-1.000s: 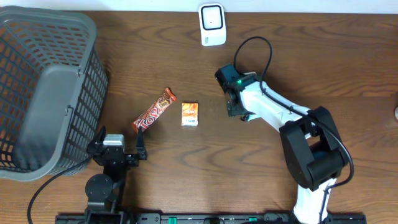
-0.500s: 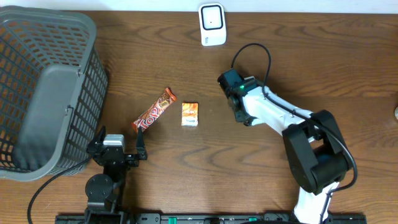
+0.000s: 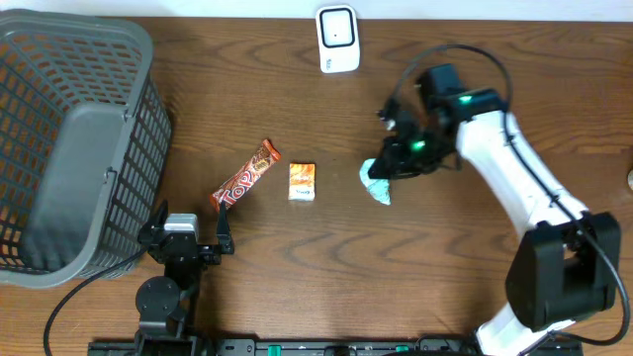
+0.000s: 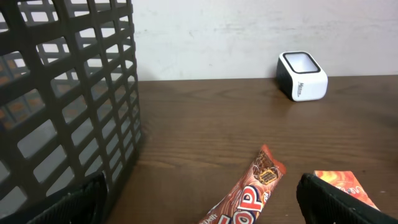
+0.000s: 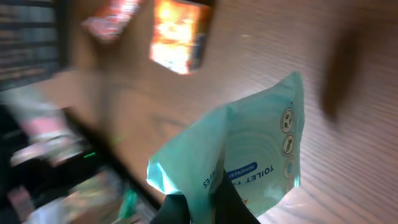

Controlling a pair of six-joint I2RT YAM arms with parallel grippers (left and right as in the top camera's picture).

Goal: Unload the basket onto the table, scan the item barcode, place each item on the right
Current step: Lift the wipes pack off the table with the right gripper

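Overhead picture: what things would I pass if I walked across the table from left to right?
grey basket → red candy bar → small orange packet → white scanner → teal packet, pinched in the right gripper

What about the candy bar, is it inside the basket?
No, the candy bar lies on the table, outside the basket, beside an orange packet.

Shop chkout setup (scanner, basket)
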